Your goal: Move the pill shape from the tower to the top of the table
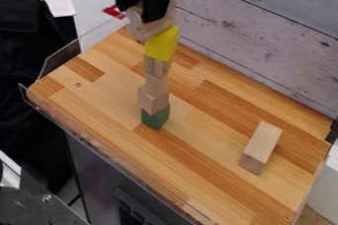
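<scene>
Camera view: the tower (156, 85) (blocky, wooden) stands on striped wood (198, 140).

Single fixed view: from above, slanting down onto table (109, 103), whole top in sight, wall (264, 36) behind.

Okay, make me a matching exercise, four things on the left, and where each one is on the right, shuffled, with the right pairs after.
1. green block
2. gripper
3. long block
4. yellow block

A. lying apart from the tower
B. in the tower's upper half
C. at the tower's bottom
D. at the tower's very top

Pairs: 1-C, 2-D, 3-A, 4-B
</scene>
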